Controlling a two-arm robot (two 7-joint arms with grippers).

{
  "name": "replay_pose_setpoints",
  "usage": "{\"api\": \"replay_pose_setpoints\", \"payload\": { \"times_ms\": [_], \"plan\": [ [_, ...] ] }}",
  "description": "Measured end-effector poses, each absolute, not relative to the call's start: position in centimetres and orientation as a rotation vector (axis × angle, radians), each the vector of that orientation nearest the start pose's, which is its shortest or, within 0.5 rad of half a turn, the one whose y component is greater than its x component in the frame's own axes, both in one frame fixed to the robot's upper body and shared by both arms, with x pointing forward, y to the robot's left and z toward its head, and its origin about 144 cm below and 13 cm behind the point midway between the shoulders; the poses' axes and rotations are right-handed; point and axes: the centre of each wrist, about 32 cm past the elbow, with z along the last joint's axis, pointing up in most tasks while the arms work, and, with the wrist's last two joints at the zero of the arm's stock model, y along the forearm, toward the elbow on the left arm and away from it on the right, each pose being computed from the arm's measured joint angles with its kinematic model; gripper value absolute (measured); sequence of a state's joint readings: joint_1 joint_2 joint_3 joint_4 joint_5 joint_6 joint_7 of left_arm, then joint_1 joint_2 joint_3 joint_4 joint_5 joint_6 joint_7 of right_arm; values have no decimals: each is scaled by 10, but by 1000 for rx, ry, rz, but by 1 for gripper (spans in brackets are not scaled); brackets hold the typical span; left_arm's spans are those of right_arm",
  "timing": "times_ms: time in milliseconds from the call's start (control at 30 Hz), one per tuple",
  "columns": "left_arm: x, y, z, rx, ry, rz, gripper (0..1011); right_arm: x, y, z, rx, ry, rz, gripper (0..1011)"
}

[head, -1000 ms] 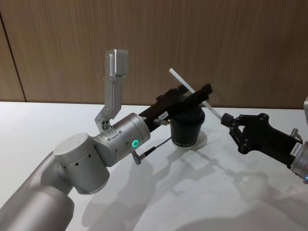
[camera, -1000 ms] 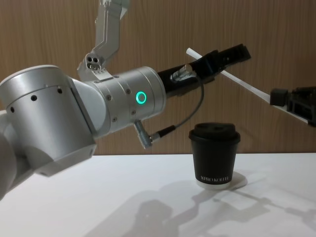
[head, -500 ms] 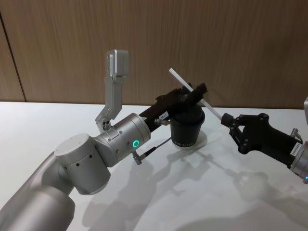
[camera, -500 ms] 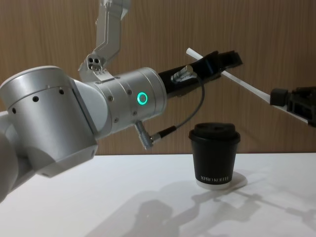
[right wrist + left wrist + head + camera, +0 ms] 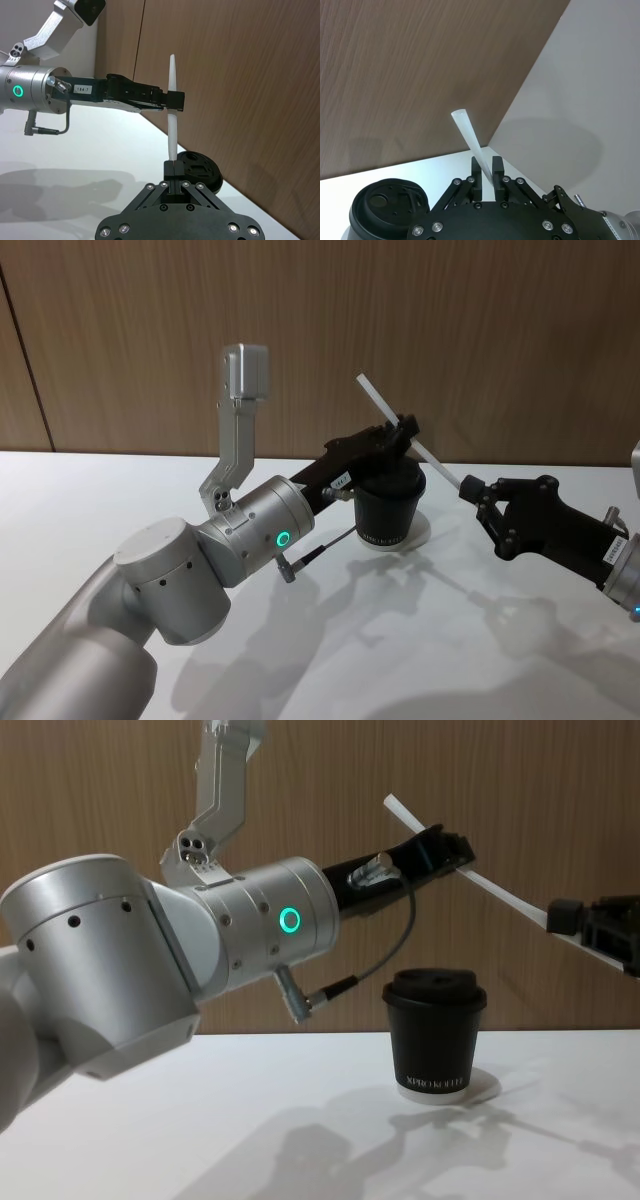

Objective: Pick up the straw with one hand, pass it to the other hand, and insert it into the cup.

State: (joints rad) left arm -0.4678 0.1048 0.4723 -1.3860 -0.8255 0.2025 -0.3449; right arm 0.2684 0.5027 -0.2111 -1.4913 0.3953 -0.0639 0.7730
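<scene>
Closing on the white straw (image 5: 435, 458) with the left end effector (image 5: 405, 428), the one on the silver-grey cylinder wrist with the glowing green ring (image 5: 291, 920), and bringing the flat black fingers together around it well up its length, short of the upper tip. Reaching in from the left, high over the white bench (image 5: 150, 490), just above the domed lid of the cup (image 5: 388, 505).

Gripping the lower end of the same straw with the right end effector (image 5: 470, 487), the all-black blocky one, with its short fingertips pressed together around that end. Hovering to the right of the cup and above the bench.

Holding the straw in the air with the right end effector, slanting, with the upper tip up toward the wood-panelled wall (image 5: 500, 320) and the robot's left, and the lower end down toward the right. Passing over the cup's lid and apart from it in the chest view.

Showing the black paper cup upright on the bench, below the left fingers, lid on, white lettering facing the robot, white bottom rim down.

Trailing a thin black cable (image 5: 385, 955) in a loop from the silver wrist, hanging to the left of the cup in the chest view.
</scene>
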Motion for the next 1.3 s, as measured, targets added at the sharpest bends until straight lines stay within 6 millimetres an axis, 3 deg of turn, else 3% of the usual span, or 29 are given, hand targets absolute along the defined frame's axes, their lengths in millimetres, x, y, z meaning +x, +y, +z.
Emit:
{"api": "replay_pose_setpoints", "payload": {
  "times_ms": [467,967,1000,1300],
  "plan": [
    [553,118,1238,-345,399,658,52,523,-324,1221,-56,-209,-651,13],
    [554,118,1238,-340,393,655,3,523,-324,1221,-56,-209,-651,425],
    [554,118,1239,-338,388,653,3,523,-324,1221,-56,-209,-651,493],
    [553,118,1249,-297,322,657,3,523,-324,1221,-56,-209,-651,765]
  ]
}}
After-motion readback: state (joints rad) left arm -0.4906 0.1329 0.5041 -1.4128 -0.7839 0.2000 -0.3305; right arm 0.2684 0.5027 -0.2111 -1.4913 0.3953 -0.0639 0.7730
